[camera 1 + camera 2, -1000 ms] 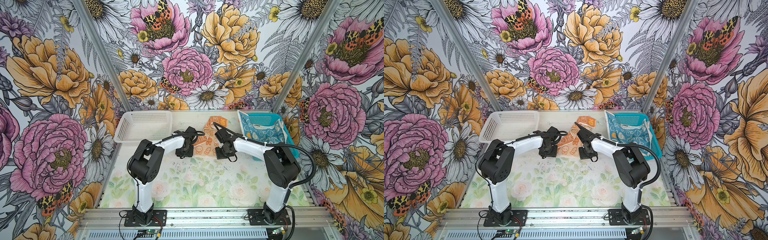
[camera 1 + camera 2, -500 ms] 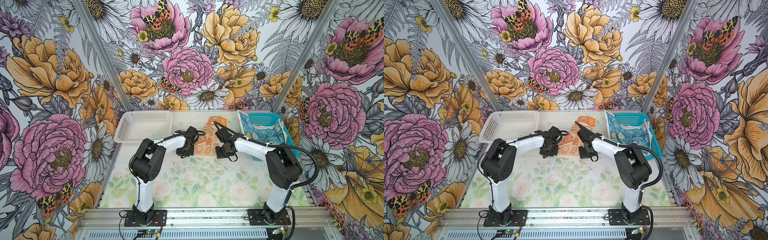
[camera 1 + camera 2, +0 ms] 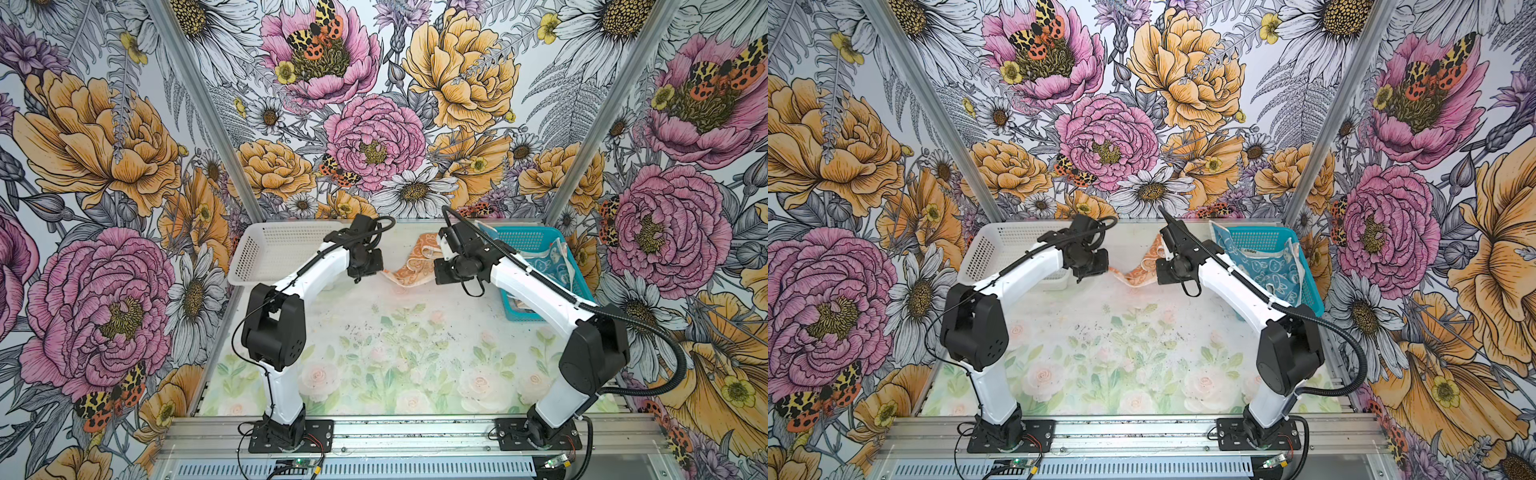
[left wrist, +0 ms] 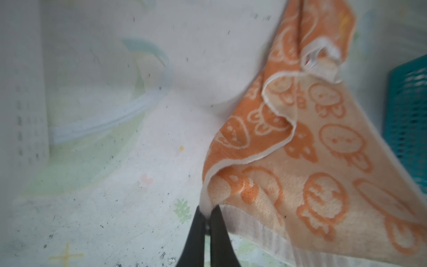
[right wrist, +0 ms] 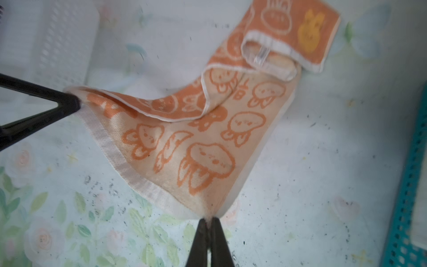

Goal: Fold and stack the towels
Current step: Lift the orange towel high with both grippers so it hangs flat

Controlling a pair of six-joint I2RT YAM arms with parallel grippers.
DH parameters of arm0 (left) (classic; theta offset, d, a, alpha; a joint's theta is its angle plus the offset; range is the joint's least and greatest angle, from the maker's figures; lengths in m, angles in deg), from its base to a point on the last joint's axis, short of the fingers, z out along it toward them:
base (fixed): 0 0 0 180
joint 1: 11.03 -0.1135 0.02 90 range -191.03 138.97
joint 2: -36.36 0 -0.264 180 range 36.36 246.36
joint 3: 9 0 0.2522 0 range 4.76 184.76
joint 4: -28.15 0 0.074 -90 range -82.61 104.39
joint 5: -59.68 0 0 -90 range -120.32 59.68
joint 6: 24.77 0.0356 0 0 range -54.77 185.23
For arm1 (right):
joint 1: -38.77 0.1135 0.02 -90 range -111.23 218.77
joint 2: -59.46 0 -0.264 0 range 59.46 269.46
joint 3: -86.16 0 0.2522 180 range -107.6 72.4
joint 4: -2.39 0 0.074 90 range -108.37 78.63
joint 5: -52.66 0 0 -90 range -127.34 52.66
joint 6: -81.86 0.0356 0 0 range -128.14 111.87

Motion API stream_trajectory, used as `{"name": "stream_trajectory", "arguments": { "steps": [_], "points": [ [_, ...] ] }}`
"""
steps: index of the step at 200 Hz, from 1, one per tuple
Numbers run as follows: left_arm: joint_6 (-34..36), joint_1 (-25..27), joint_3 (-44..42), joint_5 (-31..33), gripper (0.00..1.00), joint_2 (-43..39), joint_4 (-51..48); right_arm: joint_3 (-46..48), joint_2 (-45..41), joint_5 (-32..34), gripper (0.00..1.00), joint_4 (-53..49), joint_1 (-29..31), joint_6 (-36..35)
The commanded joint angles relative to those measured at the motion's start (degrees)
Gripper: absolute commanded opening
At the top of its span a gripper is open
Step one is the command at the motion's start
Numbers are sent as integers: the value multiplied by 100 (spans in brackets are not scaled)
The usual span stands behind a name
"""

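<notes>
The orange bunny-print towel (image 5: 208, 138) hangs partly raised above the table mat (image 3: 395, 353), just beside the teal basket (image 3: 519, 239), between it and the white basket (image 3: 274, 249). The left gripper (image 4: 208, 215) has its 2 fingers clamped on 1 white-edged corner. The right gripper (image 5: 209, 219) pinches the neighbouring corner the same way, so the hem runs between them. The towel's far end rests crumpled on the mat. A blue-toned towel (image 3: 552, 266) lies in the teal basket, draped over its rim.
</notes>
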Motion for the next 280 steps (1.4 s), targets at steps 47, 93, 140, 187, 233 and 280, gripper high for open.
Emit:
{"name": "stream_trajectory", "arguments": {
  "steps": [47,93,140,187,233,280],
  "points": [
    [-817,-384,2266,-708,0,-836,103,-3077,-512,-123,0,-774,-366,-462],
    [-896,-362,2716,-719,0,-1330,101,-4555,-500,-493,0,-1391,-357,-675],
    [-891,393,2374,-16,0,-2436,95,-4435,-1161,-955,0,-1619,-249,-712],
    [-1434,1012,1935,433,0,-3057,60,-4056,-1590,-1169,0,-1633,-117,-554],
    [-1635,291,2019,-58,0,-2543,-100,-4409,-898,-1124,0,-1729,-514,-311],
    [-1304,-469,2199,-448,0,-785,-39,-4695,865,-1401,0,-1705,-1414,-127]
  ]
}}
